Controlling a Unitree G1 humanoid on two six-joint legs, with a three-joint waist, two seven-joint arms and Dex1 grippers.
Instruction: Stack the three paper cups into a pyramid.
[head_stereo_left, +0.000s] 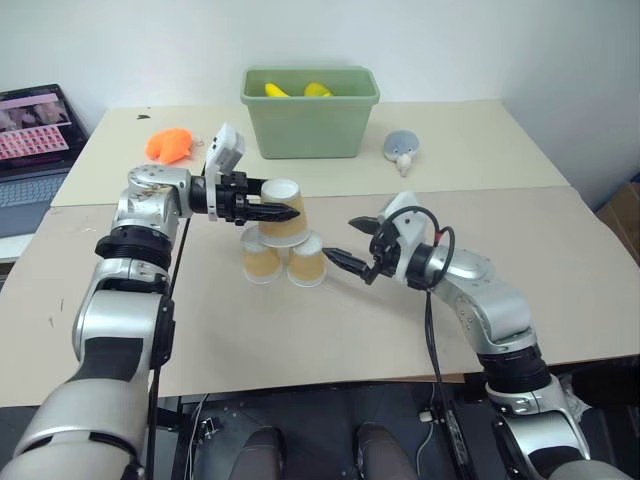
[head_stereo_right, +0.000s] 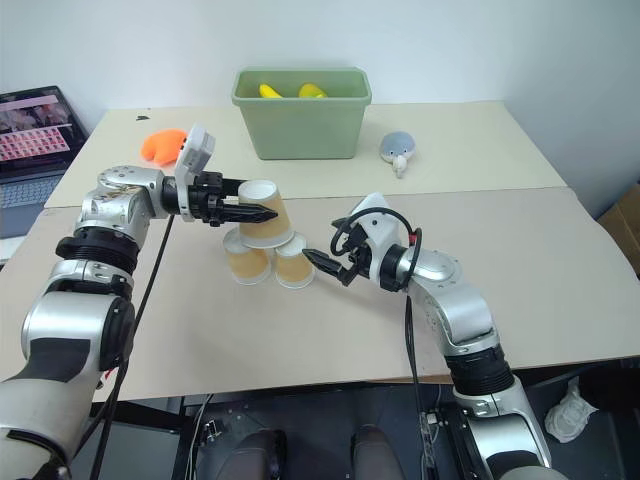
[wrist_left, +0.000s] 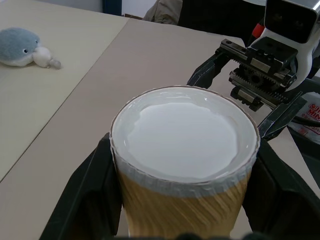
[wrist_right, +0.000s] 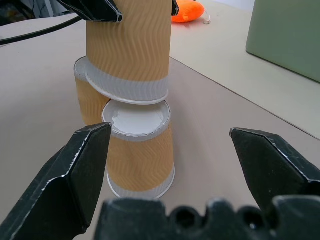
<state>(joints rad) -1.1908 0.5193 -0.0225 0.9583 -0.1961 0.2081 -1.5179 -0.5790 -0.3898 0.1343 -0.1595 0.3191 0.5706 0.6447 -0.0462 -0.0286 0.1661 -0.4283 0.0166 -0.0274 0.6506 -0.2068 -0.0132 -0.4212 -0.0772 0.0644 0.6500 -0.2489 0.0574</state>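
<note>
Three paper cups on the table: two bottom cups stand inverted side by side, and I hold the top cup over them, its rim at their bases, my left gripper clamped on its sides. My right gripper waits beside the stack, jaws spread wide, touching nothing.

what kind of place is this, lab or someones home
Most likely a robot lab or test room: plain tan tables against a bare white wall, a laptop open on a side desk, and staged props, namely paper cups, a green bin and plush toys.
</note>
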